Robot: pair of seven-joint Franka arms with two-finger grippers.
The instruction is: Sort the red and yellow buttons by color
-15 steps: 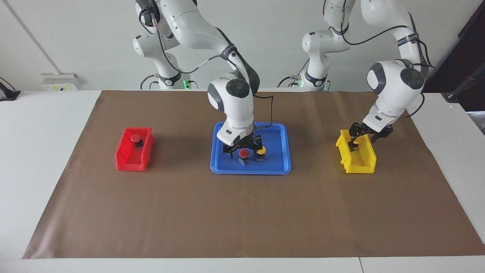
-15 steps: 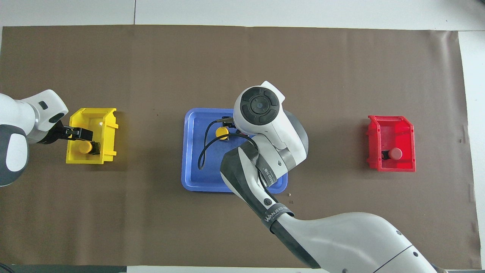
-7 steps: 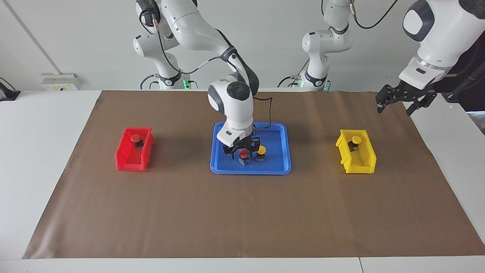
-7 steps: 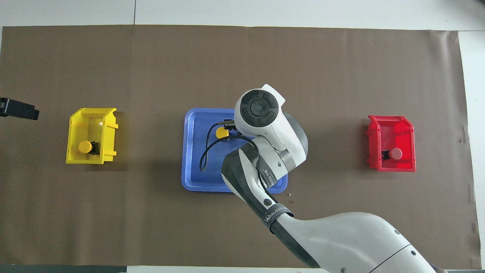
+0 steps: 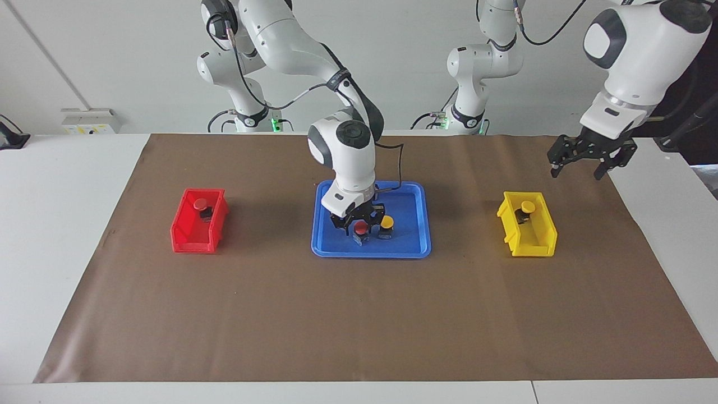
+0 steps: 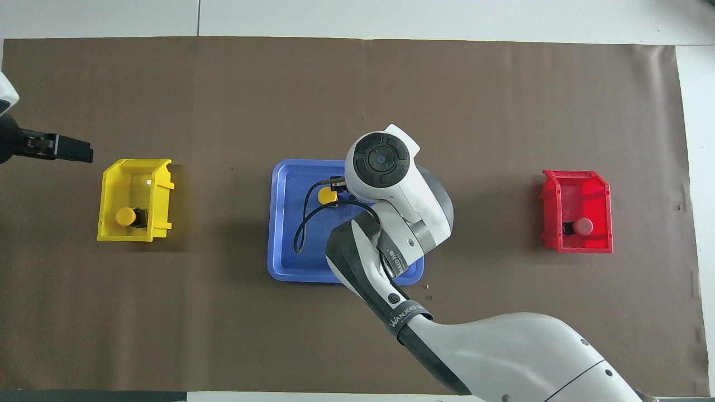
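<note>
A white table point(image 5: 67, 224) bears a brown mat point(image 5: 359, 314) with three containers.

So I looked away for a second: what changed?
The left end effector let go of a yellow button in the yellow bin and rose, open. The right end effector closed in around the tray's red button. Everything else stayed.

Brown mat point(image 5: 359, 314) covered the white desk point(image 5: 61, 235). Blue tray point(image 5: 412, 247) sat mid-mat, red bin point(image 5: 188, 238) toward the right arm's end, yellow bin point(image 5: 538, 244) toward the left arm's end.
</note>
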